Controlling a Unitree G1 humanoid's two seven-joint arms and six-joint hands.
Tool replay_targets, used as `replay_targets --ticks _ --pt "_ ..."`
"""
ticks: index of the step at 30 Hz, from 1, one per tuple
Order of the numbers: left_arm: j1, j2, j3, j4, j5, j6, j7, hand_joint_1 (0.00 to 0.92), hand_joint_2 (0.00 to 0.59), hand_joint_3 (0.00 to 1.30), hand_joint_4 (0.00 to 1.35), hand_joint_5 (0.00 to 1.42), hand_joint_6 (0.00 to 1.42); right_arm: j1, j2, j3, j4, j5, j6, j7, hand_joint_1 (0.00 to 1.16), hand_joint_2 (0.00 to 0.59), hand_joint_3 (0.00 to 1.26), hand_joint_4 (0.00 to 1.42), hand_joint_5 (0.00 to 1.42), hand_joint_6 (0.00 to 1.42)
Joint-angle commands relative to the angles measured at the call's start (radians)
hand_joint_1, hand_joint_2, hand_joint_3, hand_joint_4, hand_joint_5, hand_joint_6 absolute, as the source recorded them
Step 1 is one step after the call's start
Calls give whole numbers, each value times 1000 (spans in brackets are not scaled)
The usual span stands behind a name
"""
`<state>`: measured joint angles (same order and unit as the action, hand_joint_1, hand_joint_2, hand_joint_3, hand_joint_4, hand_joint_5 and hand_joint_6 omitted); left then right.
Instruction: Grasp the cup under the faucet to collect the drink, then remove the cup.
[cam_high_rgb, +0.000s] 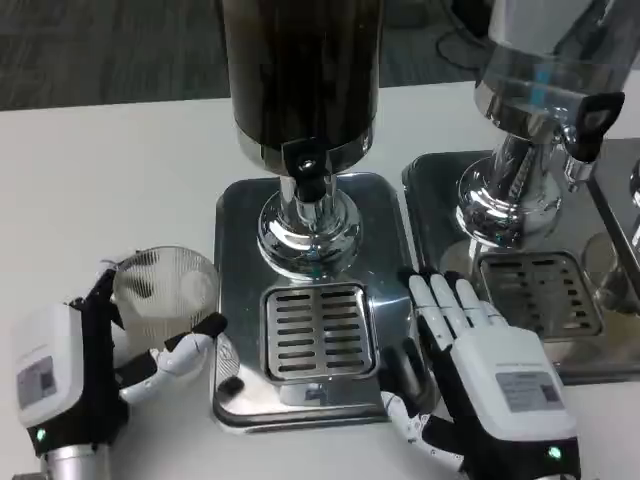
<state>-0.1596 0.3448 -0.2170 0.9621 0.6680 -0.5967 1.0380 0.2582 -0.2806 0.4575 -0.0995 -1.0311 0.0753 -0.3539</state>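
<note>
Clear ribbed cup (165, 290) sits on the white table (100, 180), left of your dark drink dispenser (302, 90), not under its faucet (306, 170) | your left hand (75, 375) wraps around the cup and holds it | your right hand (480, 380) lies flat and holds nothing, fingers on the shiny steel tray (390, 260) by the grate (318, 333)

Bright even light, glare on chrome base (240, 300), slight softness.
</note>
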Motion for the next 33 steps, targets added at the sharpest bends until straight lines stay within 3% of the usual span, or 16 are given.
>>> replay_targets --ticks 1,11,33 --pt "10 2 -3 3 -6 -1 31 479 99 483 632 877 1090 8 -1 -1 -10 15 -9 5 386 428 26 0 0 107" --pt "11 0 -14 1 4 3 64 451 89 540 688 911 1113 3 -3 -6 -8 11 -6 5 368 419 25 0 0 99" --pt "9 -1 -38 -37 23 19 140 499 99 571 699 933 1116 4 -4 -15 -14 14 -8 3 350 426 15 0 0 98"
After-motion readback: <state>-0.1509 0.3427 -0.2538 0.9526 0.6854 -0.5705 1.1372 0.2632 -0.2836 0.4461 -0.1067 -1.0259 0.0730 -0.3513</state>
